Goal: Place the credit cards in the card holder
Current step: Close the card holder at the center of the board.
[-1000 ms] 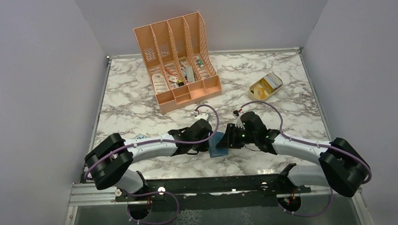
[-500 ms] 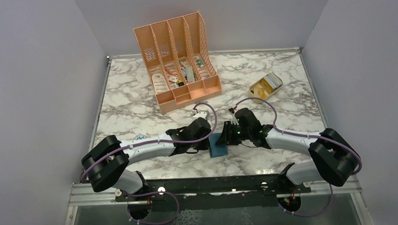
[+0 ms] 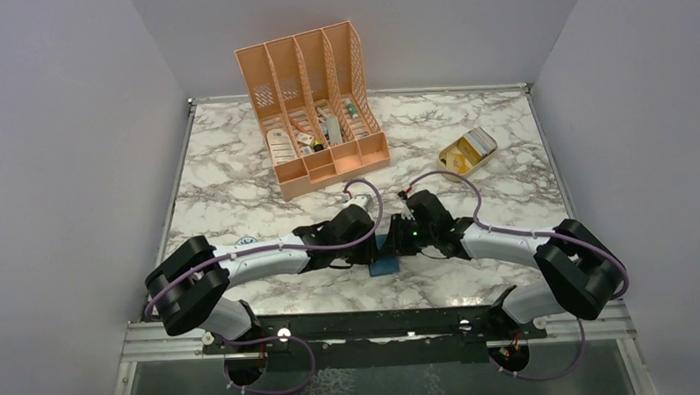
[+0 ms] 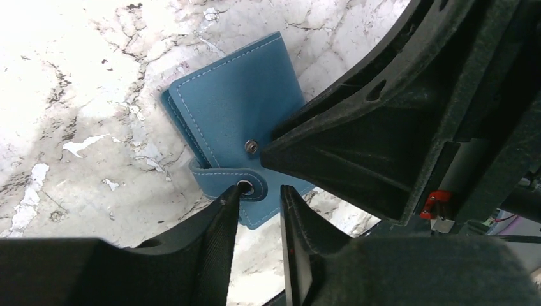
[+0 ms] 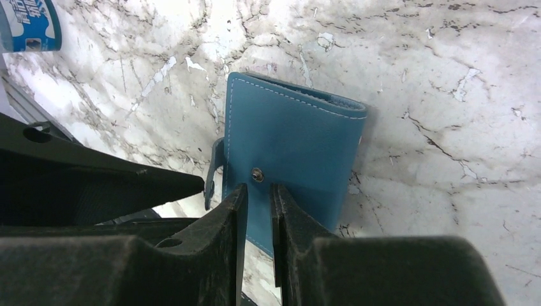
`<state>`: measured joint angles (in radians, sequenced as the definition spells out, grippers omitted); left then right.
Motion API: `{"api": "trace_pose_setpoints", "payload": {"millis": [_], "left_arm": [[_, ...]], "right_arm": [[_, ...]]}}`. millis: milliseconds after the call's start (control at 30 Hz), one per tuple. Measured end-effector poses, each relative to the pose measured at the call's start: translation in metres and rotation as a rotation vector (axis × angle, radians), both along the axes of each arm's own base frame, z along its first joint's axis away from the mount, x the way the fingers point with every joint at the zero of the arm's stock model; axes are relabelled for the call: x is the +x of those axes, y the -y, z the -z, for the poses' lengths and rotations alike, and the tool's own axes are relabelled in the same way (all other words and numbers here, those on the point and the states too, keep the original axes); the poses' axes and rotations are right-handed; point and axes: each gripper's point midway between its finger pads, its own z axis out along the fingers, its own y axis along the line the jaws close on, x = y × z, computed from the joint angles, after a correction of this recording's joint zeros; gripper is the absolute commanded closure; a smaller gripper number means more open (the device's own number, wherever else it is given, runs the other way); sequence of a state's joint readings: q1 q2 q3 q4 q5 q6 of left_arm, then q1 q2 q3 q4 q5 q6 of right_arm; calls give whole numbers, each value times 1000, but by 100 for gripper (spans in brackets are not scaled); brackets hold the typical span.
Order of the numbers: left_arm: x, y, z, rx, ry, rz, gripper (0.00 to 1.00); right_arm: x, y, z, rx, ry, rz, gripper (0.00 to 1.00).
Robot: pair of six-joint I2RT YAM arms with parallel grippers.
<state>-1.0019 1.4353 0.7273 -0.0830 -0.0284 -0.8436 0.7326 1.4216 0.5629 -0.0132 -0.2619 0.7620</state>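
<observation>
Veined marble tabletop [image 3: 241, 192], stitched teal card holder [image 4: 236, 108]

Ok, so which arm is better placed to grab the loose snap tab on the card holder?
Left. The left gripper has its fingertips right at the end of the snap tab, jaws apart. The right gripper sits over the card holder by its stud, the tab off to its side.

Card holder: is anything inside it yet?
The card holder lies folded shut, snap tab undone. No card shows at its edges; the cover hides the inside.
</observation>
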Motion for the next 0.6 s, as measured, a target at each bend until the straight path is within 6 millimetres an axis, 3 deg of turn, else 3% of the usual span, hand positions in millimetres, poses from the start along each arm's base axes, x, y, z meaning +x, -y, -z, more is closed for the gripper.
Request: {"api": "trace_pose_setpoints", "payload": {"millis": [167,433,600], "left_arm": [[7,-4,0,-1,-6,-20,64],[44,-17,-19,-29,13,-110,67],[49,-18,-22,-50,11,-95,71]], "right_arm": [[-2,5,-7,-9,19,11,79],[-1,4,-26,34,64,17,79],[0,3,-27,40,63,20,80]]}}
